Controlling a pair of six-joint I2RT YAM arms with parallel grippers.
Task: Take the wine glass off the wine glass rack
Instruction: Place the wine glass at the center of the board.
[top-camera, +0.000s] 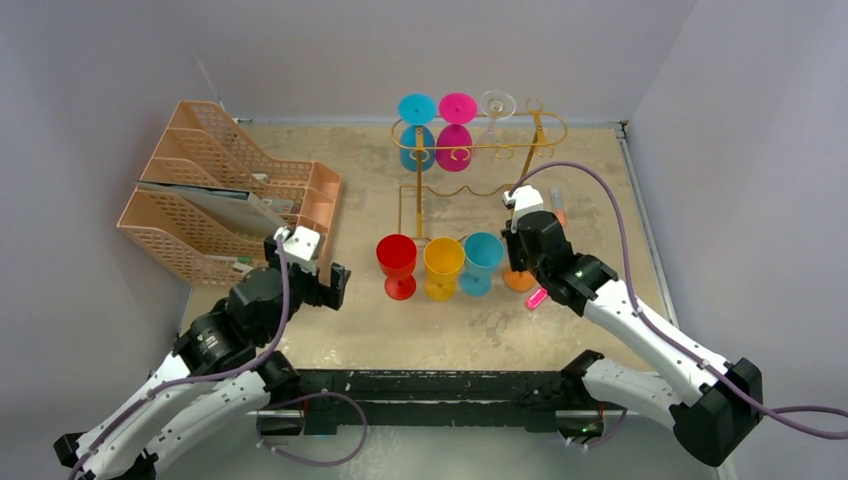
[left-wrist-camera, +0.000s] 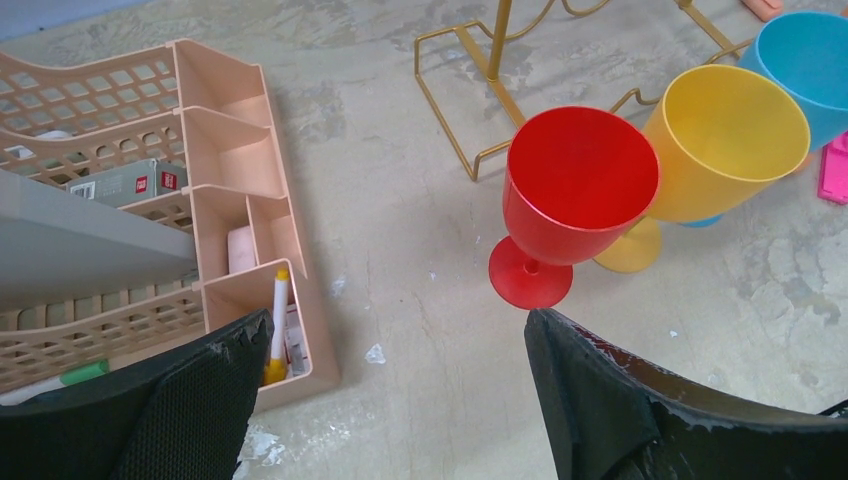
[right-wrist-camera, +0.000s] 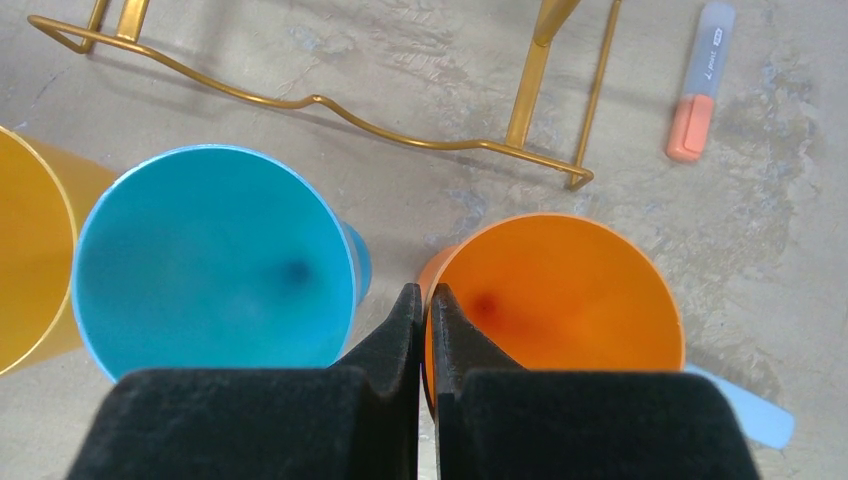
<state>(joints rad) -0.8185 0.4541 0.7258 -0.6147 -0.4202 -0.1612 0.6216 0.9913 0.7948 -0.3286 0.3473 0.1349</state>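
Observation:
The gold wire wine glass rack (top-camera: 480, 148) stands at the back of the table. From its top hooks hang a blue glass (top-camera: 417, 128), a magenta glass (top-camera: 456, 124) and a clear glass (top-camera: 496, 105), all upside down. In front of it a red (top-camera: 397, 262), a yellow (top-camera: 442, 266), a blue (top-camera: 481, 260) and an orange wine glass (right-wrist-camera: 570, 290) stand upright in a row. My right gripper (right-wrist-camera: 424, 295) is shut on the orange glass's left rim, one finger inside and one outside. Left of the red glass (left-wrist-camera: 580, 190), my left gripper (left-wrist-camera: 400, 340) hangs open over bare table.
Peach mesh file trays (top-camera: 220, 190) with papers and pens fill the left side. An orange-capped marker (right-wrist-camera: 700, 85) lies right of the rack's foot, and a pink item (top-camera: 536, 298) lies by the orange glass. Grey walls close in the table.

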